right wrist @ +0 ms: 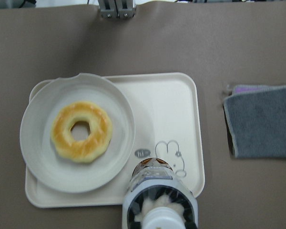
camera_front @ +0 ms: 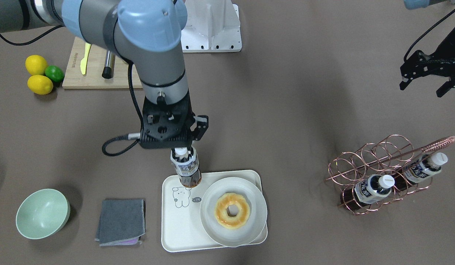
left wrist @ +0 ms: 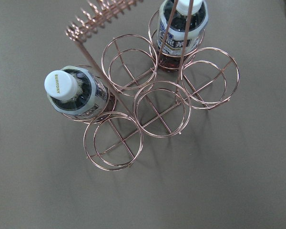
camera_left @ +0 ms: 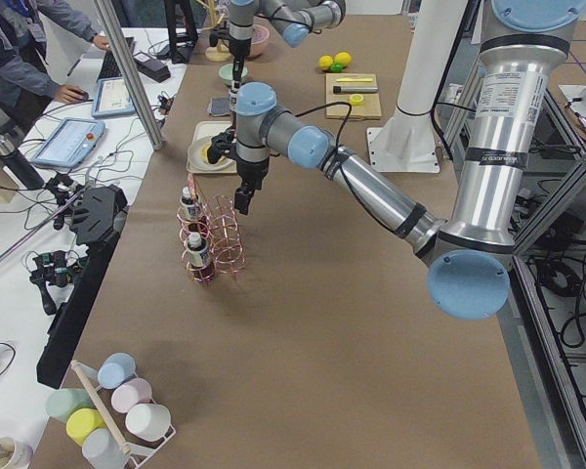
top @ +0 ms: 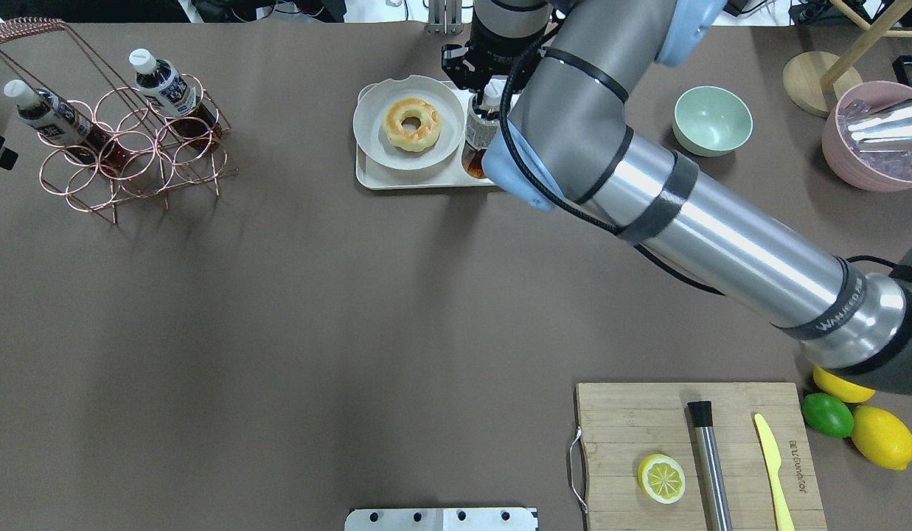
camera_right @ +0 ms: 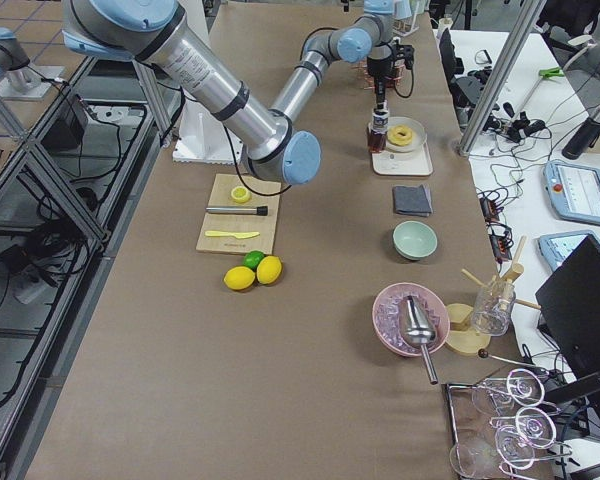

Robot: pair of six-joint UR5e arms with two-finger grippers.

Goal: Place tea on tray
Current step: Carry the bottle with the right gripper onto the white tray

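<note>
Left gripper (camera_left: 241,205) hangs above the copper rack (camera_left: 230,234) (two bottles (camera_left: 197,254) inside).

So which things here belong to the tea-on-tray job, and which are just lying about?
Job: tea bottle in the right end effector; tray.

Lying about: plate, doughnut, wire rack with two more tea bottles, green bowl, grey cloth, cutting board, lemons, lime.
</note>
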